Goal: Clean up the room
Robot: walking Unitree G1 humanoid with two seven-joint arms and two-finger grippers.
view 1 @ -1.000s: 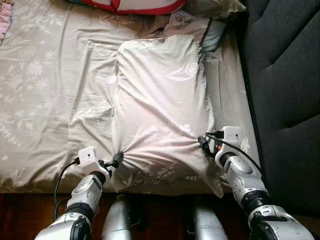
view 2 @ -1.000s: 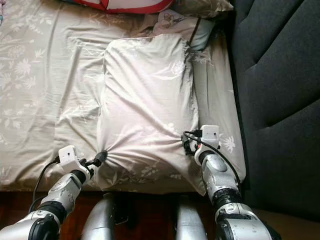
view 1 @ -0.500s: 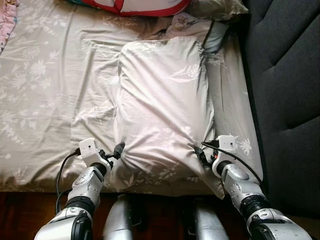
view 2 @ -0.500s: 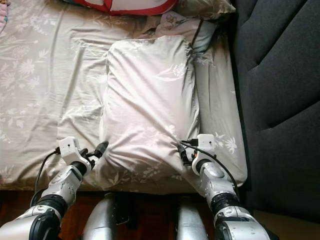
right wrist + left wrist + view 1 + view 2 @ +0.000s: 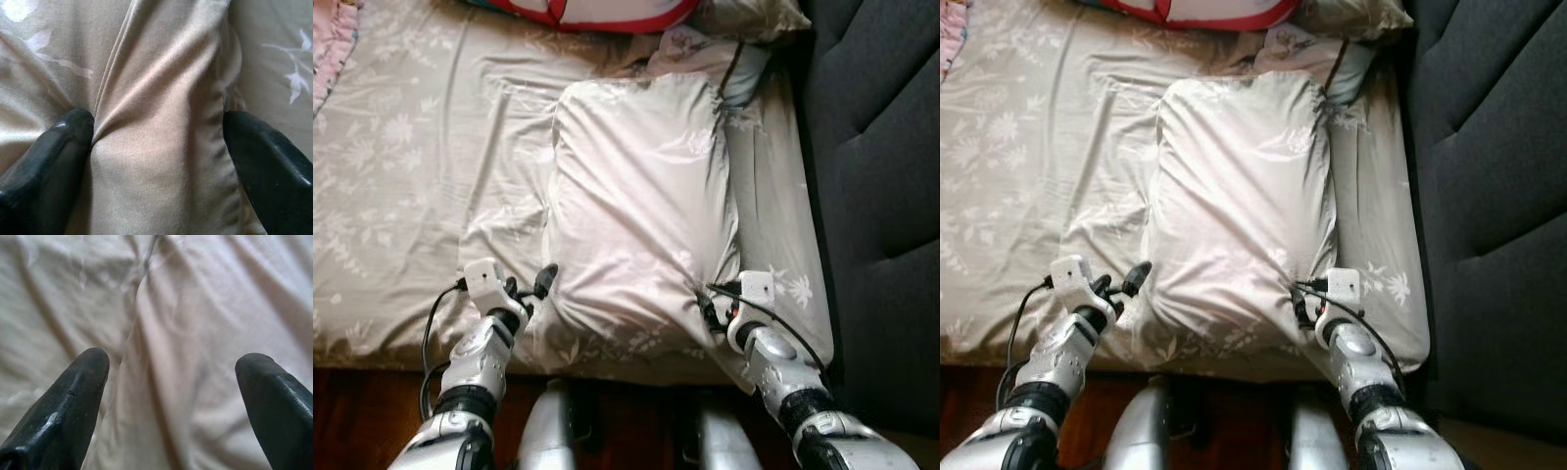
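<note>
A large beige floral pillow (image 5: pixel 641 206) lies lengthwise on the bed, its near end toward me. My left gripper (image 5: pixel 536 289) sits at the pillow's near left corner. In the left wrist view its black fingers (image 5: pixel 73 396) stand wide apart over wrinkled fabric, so it is open. My right gripper (image 5: pixel 710 308) is at the near right corner. It is open, and a fold of the pillowcase (image 5: pixel 156 122) runs between its spread fingers (image 5: pixel 54 156), which rest against the cloth.
The bed sheet (image 5: pixel 401 196) spreads out to the left. A red-trimmed cushion (image 5: pixel 587 12) and a smaller pillow (image 5: pixel 705 54) lie at the far end. A dark padded headboard (image 5: pixel 881 196) rises on the right. Pink cloth (image 5: pixel 328 59) is at far left, and wooden floor (image 5: pixel 352 411) lies below.
The fabric gathers that ran to the left gripper have relaxed; both grippers have let go of the pillow's near corners. The camera view has shifted slightly.
</note>
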